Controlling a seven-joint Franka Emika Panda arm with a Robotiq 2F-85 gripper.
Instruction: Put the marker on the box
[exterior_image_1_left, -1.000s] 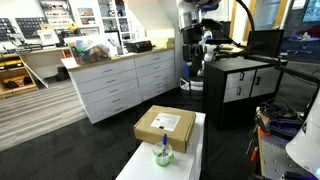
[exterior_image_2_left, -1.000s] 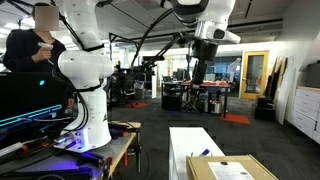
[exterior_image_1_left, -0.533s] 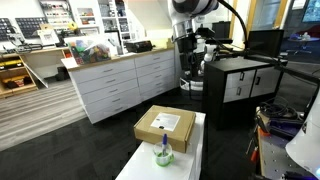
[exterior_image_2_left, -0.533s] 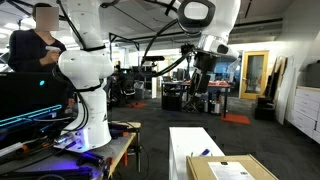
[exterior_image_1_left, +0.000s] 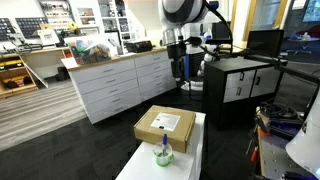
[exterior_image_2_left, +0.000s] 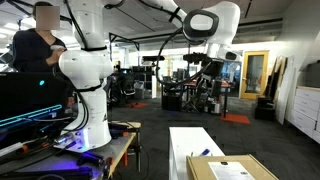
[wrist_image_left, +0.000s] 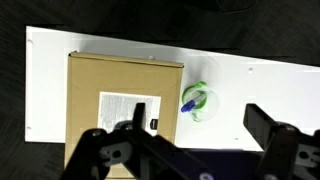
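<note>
The box (exterior_image_1_left: 165, 127) is brown cardboard with a white label and lies flat on a white table (exterior_image_1_left: 195, 150). It also shows in the wrist view (wrist_image_left: 120, 85) and at the bottom edge of an exterior view (exterior_image_2_left: 232, 168). The marker (wrist_image_left: 190, 101), bluish, stands in a translucent green cup (wrist_image_left: 203, 103) beside the box. The cup shows in an exterior view (exterior_image_1_left: 163, 155) in front of the box. My gripper (wrist_image_left: 200, 125) is open and empty, high above the table. It shows in both exterior views (exterior_image_1_left: 181, 60) (exterior_image_2_left: 207, 88).
White drawer cabinets (exterior_image_1_left: 120, 85) with clutter on top stand behind the table. A black cabinet (exterior_image_1_left: 240, 85) stands at the back. The base of my white arm (exterior_image_2_left: 85, 70) and a person (exterior_image_2_left: 30, 50) are to one side. The floor is dark.
My arm has swung and the gripper has come lower and sideways in both exterior views. The box, cup and marker have not moved.
</note>
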